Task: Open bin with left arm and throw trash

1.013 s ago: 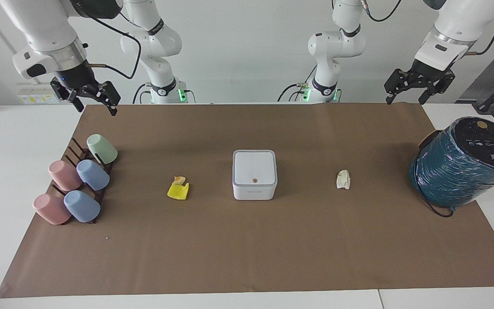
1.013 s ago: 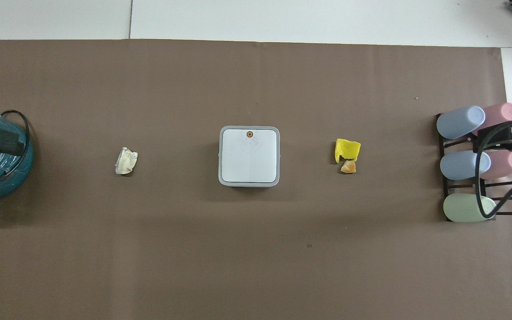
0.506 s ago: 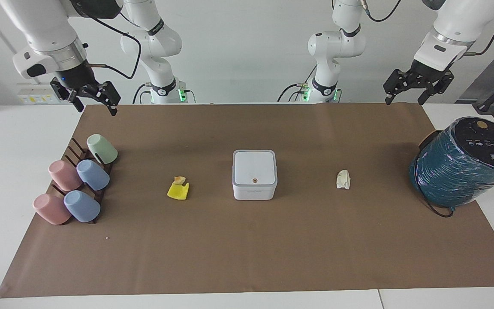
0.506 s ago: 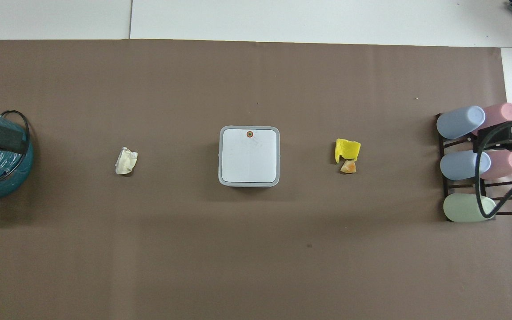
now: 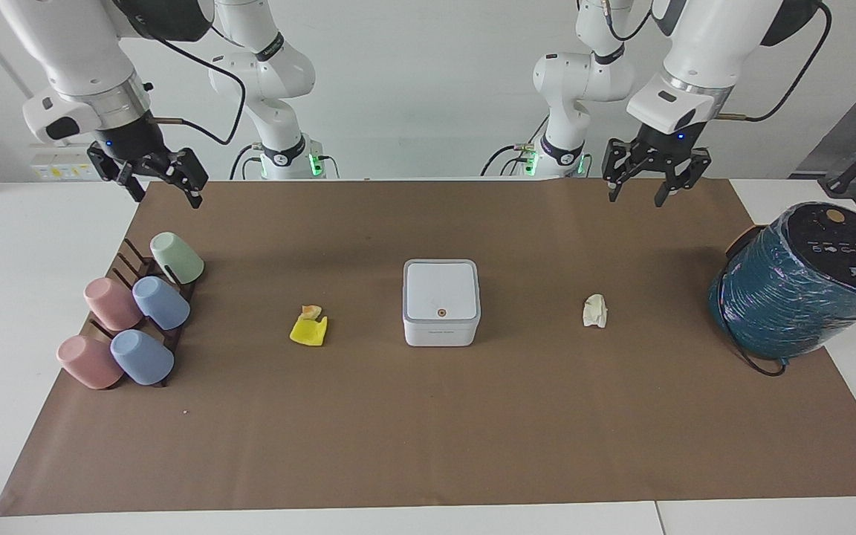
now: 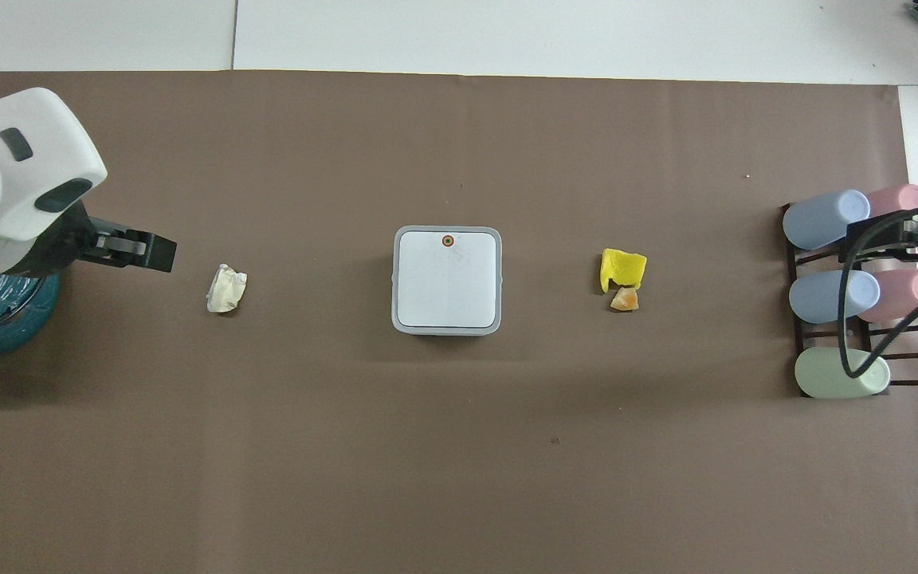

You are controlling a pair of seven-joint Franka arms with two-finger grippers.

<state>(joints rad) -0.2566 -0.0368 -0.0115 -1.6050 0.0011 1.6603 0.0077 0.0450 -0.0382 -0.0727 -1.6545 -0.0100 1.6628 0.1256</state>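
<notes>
I read the clock from overhead, with the bin at the centre of the dial and twelve pointing away from the robots.

The white tabletop [image 5: 27,297] carries a brown mat [image 5: 428,431] that covers most of it. The left gripper [image 5: 636,195] hangs high over the mat, at about nine o'clock. Its fingers are apart with nothing between them, and it touches nothing. The right gripper [image 5: 166,192] waits in the air at about three o'clock, above the rack. Its fingers are also spread and empty.

A big teal cylinder [image 5: 792,297] lies tilted at nine o'clock, on the mat's edge at the left arm's end. At three o'clock, at the right arm's end, a dark rack [image 5: 127,256] holds five cups [image 5: 160,302]: two pink, two blue, one green.

The bin [image 5: 439,293] sits mid-mat with its lid down. The orange button [image 5: 441,311] is at the lid's twelve o'clock edge.

The trash lies on the mat, none of it in the bin. An off-white wad [image 5: 594,310] lies at nine o'clock, between bin and cylinder and apart from both. A yellow piece [image 5: 309,331] lies at three o'clock, between bin and rack. A tan bit [image 5: 311,310] touches its six o'clock side.
</notes>
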